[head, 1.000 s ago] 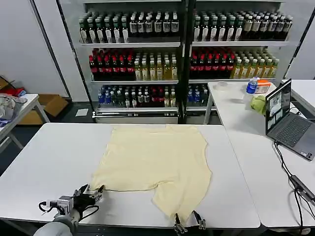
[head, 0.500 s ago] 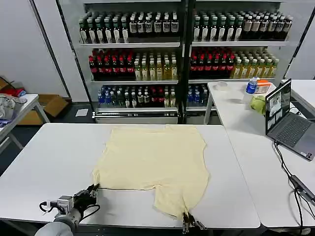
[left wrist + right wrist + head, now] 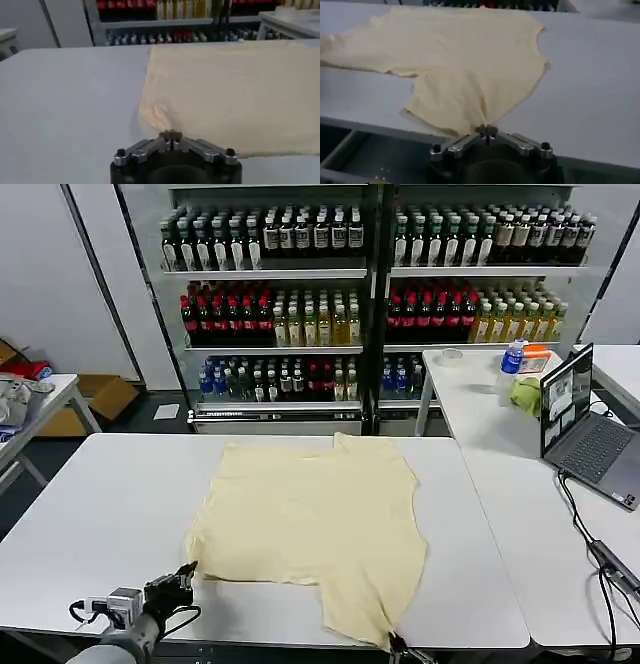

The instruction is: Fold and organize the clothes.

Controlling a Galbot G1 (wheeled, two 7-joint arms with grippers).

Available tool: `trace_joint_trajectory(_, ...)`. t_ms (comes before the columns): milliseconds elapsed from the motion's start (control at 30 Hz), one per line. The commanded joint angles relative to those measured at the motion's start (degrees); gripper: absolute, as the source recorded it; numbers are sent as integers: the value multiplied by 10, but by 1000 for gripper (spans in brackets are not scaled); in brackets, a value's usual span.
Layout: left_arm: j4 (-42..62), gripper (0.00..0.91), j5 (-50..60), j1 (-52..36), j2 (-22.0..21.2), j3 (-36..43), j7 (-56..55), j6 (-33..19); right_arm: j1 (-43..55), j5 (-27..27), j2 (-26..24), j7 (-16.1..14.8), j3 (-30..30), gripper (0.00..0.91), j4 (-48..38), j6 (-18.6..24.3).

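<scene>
The pale cream-yellow short-sleeved T-shirt [image 3: 315, 529] of thin soft fabric lies spread in a single layer across the middle of the white counter [image 3: 110, 494], reaching from near the far edge almost to the near edge. It is not flat yet: the outline is skewed, one lobe trails toward the near edge on the right side, and light wrinkles show near the gripped corners.

The left gripper [image 3: 184, 572] sits low by the near-left part of the counter, its jaws pinched together on the shirt's near-left corner; the left wrist view shows the cloth [image 3: 235, 90] puckering right at the fingertips of the left gripper [image 3: 171, 134]. The right gripper [image 3: 397, 644] is at the near edge, closed on the tip of the trailing lobe, and the right wrist view shows the fabric [image 3: 465, 65] drawn to a point between the closed jaws of the right gripper [image 3: 487, 131].

As I read it, the job is barely begun. No fold has been made; both arms look to be only straightening the garment. The folding itself and the tidying away are all left to do.
</scene>
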Motion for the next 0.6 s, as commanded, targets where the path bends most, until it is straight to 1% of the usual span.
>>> trace_joint_trajectory(33,-66,10,0,41,-5,-17,0,-2,-30,1,-12,1,15,0,49,7)
trace_joint_trajectory(100,-79,20,0,54,-7,-28,0,-2,-41,-3,-13,-2,21,0,65,11)
trace_joint_trajectory(167,-95,10,0,67,-8,-40,1,-2,-50,-11,-15,-5,26,0,76,15)
trace_joint_trajectory(300,-107,20,-2,81,-4,-59,2,-2,-51,-12,-22,-9,39,0,81,22)
trace_joint_trajectory(400,-107,10,-7,77,2,-69,2,-2,-33,4,-28,-11,57,0,78,31)
trace_joint_trajectory(533,-96,20,-17,57,16,-71,2,-3,16,39,-36,-8,73,0,58,47)
trace_joint_trajectory(600,-86,10,-22,44,26,-68,4,-6,42,56,-41,-7,76,0,42,55)
